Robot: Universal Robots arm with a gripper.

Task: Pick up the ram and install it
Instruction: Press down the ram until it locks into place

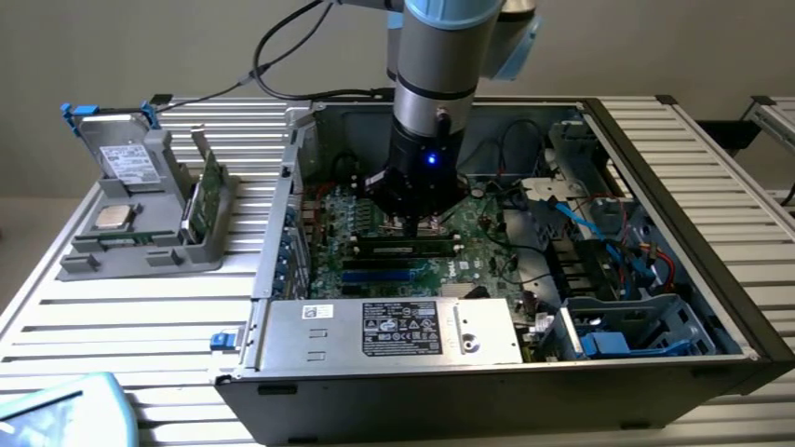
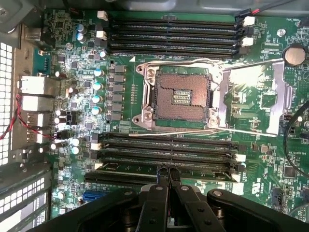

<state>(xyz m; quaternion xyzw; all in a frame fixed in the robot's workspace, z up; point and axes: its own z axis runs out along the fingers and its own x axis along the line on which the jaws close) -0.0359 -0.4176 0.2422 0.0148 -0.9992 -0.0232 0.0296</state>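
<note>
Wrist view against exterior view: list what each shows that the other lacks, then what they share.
Wrist view alone: the open, empty CPU socket with its raised load plate.

Exterior view alone: the arm, the power supply, and a grey parts holder beside the case carrying a silver processor chip.

Shared: the motherboard, and the shut gripper pressed to the ram in its slot.

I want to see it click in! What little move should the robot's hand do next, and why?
Probably a gentle push straight down. The hand is shut, its tips on the ram, which already stands in a slot beside the empty processor socket. Whether it has fully clicked in cannot be told.
</note>
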